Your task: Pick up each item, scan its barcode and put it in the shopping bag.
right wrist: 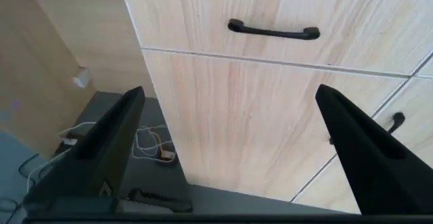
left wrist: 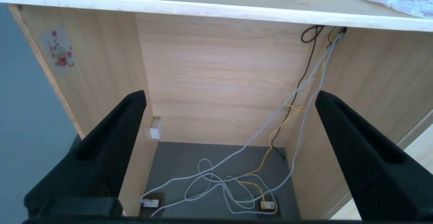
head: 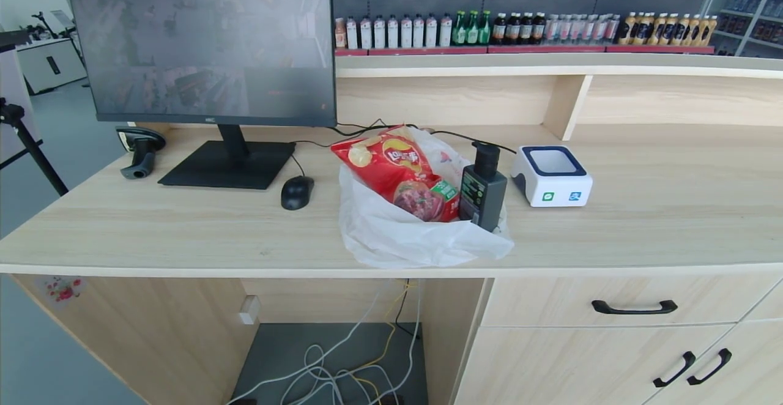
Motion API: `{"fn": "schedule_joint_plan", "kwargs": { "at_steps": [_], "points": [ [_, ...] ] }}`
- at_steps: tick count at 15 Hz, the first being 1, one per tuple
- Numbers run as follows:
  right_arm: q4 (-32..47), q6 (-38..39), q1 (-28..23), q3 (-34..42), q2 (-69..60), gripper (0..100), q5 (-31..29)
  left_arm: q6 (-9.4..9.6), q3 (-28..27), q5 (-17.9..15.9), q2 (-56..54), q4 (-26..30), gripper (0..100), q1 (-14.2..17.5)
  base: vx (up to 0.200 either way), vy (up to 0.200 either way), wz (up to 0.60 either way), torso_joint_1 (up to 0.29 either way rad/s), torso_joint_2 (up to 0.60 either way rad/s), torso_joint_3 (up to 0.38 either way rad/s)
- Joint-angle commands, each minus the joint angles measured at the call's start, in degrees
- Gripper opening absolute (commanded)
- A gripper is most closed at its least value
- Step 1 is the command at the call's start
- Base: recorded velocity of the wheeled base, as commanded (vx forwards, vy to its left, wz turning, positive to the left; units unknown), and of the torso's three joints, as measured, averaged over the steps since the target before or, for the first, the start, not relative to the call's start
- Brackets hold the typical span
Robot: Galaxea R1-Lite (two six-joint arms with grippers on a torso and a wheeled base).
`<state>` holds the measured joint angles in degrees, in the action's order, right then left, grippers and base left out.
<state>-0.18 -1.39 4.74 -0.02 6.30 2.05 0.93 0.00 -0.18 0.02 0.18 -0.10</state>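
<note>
On the counter (head: 642, 209), the shopping bag (head: 404, 237) looks fully loaded.
Chip bag (head: 391, 166) and dark bottle (head: 483, 188) sit inside it; my left gripper (left wrist: 230, 102) and right gripper (right wrist: 230, 95) hang spread wide below. I'd keep clear.

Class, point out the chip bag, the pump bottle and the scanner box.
chip bag (head: 391, 165), head view, red front
pump bottle (head: 483, 197), head view, body
scanner box (head: 553, 196), head view, front face

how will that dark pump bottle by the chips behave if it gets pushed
Probably tips easily: the dark pump bottle stands upright, tall and narrow. It looks rigid, so it should keep its shape when gripped. Its base seems to sit on the white shopping bag, so it may slide.
</note>
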Motion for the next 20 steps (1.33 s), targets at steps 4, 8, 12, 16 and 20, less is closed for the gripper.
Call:
{"fn": "schedule_joint_plan", "kwargs": {
  "at_steps": [4,8,12,16,20],
  "points": [
    [0.09,0.34,-5.01,0.02,-6.30,100,0.06,-0.05,0.00,0.01,-0.02,-0.01,100,0.01,0.000,0.000,0.00,0.000,0.00,0.000],
    [0.09,1.57,-4.92,0.02,-6.30,100,0.15,0.04,0.00,0.01,-0.02,-0.01,100,0.01,0.000,0.000,0.00,0.000,0.00,0.000],
    [0.09,1.57,-4.74,0.02,-6.30,100,0.15,-0.05,0.00,0.01,-0.02,-0.01,100,0.01,0.000,0.000,-0.60,0.001,0.00,0.001],
    [0.09,1.48,-4.74,0.02,-6.30,100,0.15,-0.14,0.00,0.01,-0.02,-0.01,100,-0.08,0.000,-0.150,-0.15,0.005,0.00,0.004],
    [-0.26,1.21,-4.74,0.02,-4.63,100,-3.63,-1.72,0.00,0.18,-0.02,-0.27,100,0.01,0.000,-0.150,0.00,0.007,0.00,-0.002]
  ]
}}
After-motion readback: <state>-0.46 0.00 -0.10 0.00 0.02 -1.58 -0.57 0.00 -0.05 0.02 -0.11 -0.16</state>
